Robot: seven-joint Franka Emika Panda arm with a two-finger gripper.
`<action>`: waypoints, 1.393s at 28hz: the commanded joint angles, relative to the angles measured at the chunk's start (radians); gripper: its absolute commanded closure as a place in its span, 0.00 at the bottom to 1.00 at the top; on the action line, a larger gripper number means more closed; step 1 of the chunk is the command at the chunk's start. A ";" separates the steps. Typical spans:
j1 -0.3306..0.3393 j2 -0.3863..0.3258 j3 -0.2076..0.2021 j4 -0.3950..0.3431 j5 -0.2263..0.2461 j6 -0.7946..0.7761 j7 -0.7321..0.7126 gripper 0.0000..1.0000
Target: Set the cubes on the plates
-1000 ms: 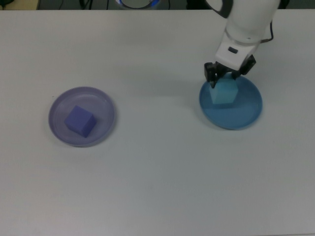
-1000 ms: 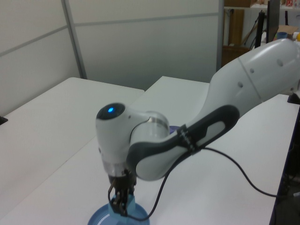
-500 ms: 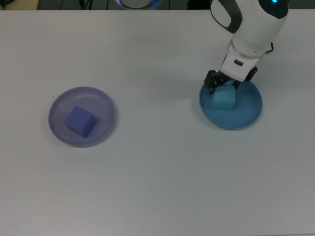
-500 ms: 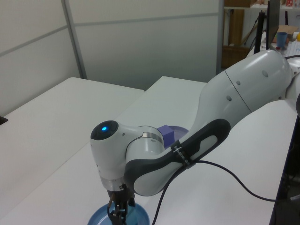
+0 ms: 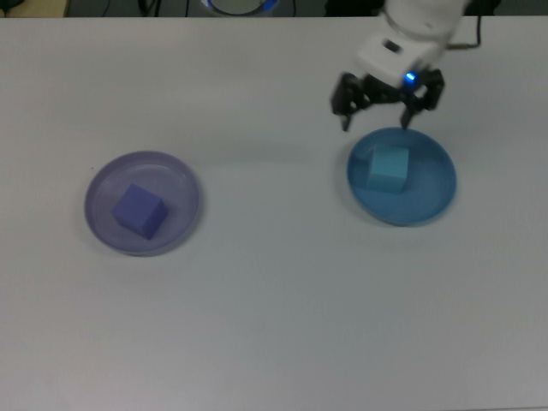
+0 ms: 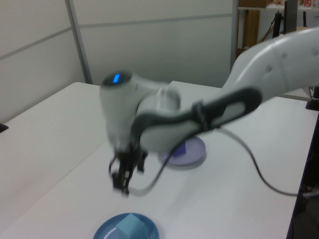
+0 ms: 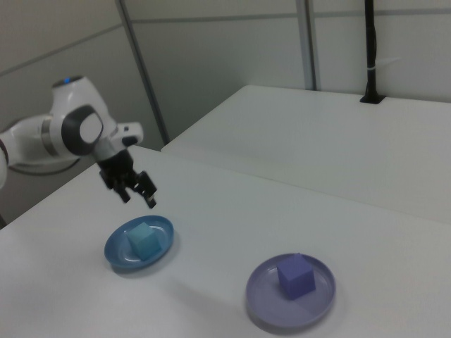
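While gripper (image 5: 387,104) hangs clear: jaws spread, empty.
Cyan cube (image 5: 388,168): on blue plate (image 5: 432,201), directly below gripper.
Purple cube (image 5: 139,210): on lavender plate (image 5: 102,231), well apart.
Judgement: both placed; retreat upward.

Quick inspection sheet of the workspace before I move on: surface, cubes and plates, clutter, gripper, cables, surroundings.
Surface: white table, bare apart from the two plates.
Job's things: cyan cube sits on the blue plate; purple cube sits on the lavender plate. Both cubes lie inside the rims.
Clutter: nothing seen.
Gripper: gripper is open and empty, raised above the table beside the blue plate's far edge in the top view, clear of the cyan cube.
Cables: black cable hangs off the arm above the table.
Surroundings: grey partition walls; a second white table behind; shelving at the left view's upper right.
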 commanded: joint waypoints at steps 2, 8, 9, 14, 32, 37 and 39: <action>-0.023 -0.133 -0.139 -0.046 0.051 -0.091 -0.012 0.00; -0.023 -0.184 -0.266 -0.066 0.062 -0.137 -0.064 0.00; -0.023 -0.184 -0.278 -0.066 0.071 -0.137 -0.084 0.00; -0.039 -0.187 -0.332 -0.080 0.137 -0.137 -0.178 0.00; -0.048 -0.140 -0.326 -0.046 0.149 -0.126 -0.196 0.00; -0.042 -0.109 -0.323 -0.034 0.149 -0.125 -0.193 0.00; -0.042 -0.111 -0.324 -0.032 0.149 -0.125 -0.193 0.00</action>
